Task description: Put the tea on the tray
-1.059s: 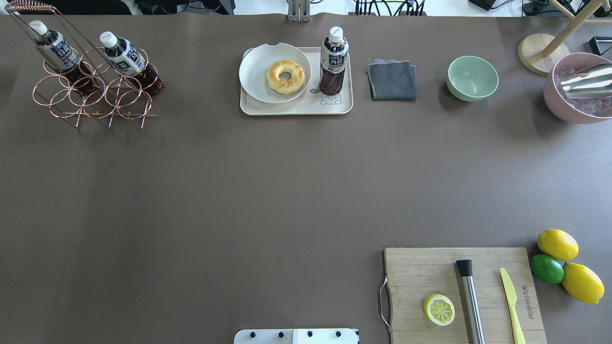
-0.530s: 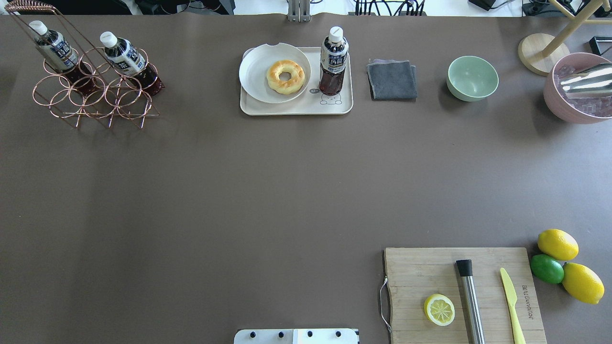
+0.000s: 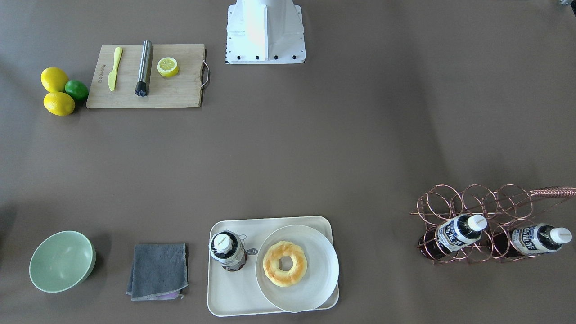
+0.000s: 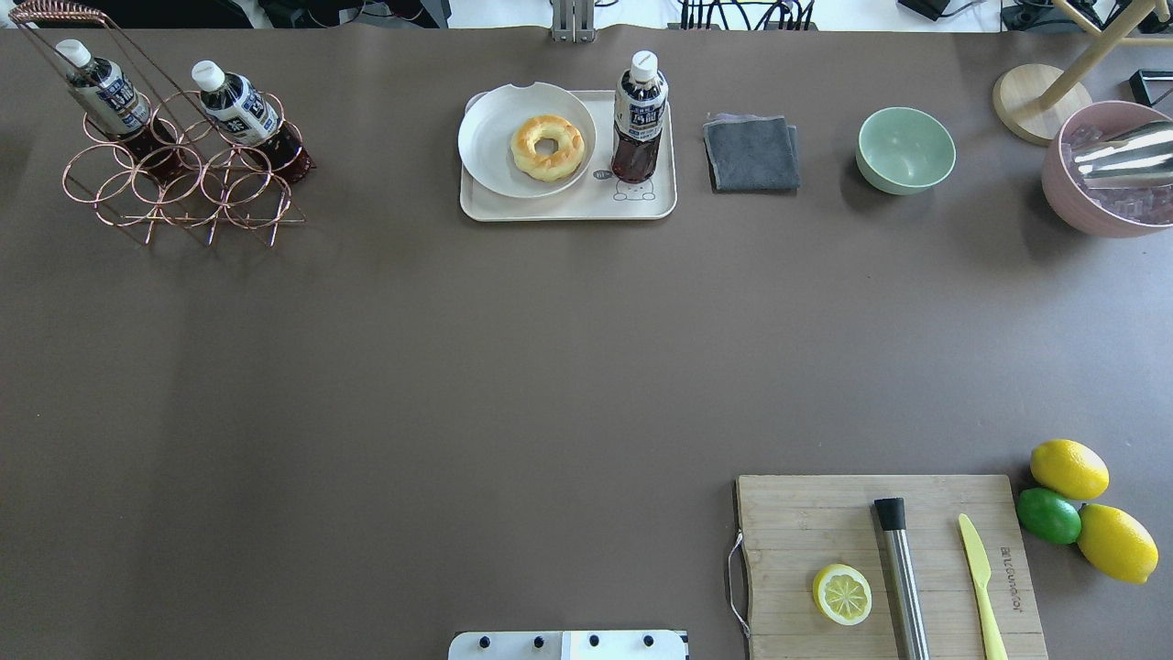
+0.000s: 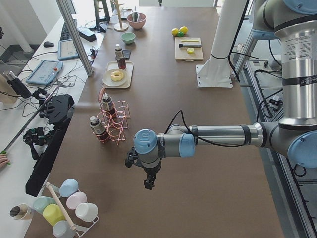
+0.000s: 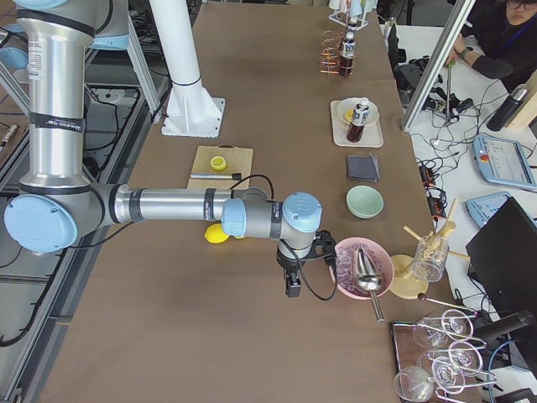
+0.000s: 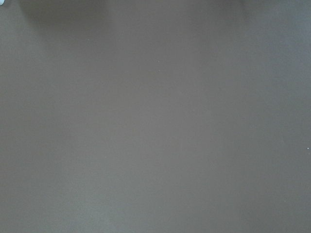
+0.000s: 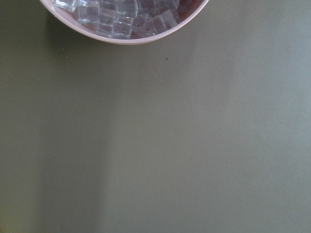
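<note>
While the tea (image 4: 639,115) stands upright on the tray (image 4: 550,207), upper centre, I cannot tell whether the left gripper (image 5: 147,184) or right gripper (image 6: 292,290) is parted.

Matte brown tabletop (image 4: 513,367), evenly lit, with soft shadows. White bench (image 5: 49,29) alongside it carries a tablet (image 5: 45,72) and loose cables (image 5: 78,78). Slanted aluminium post (image 5: 75,35). Grey floor (image 5: 309,198) opposite.

"hi" on the tray (image 4: 550,209)
</note>
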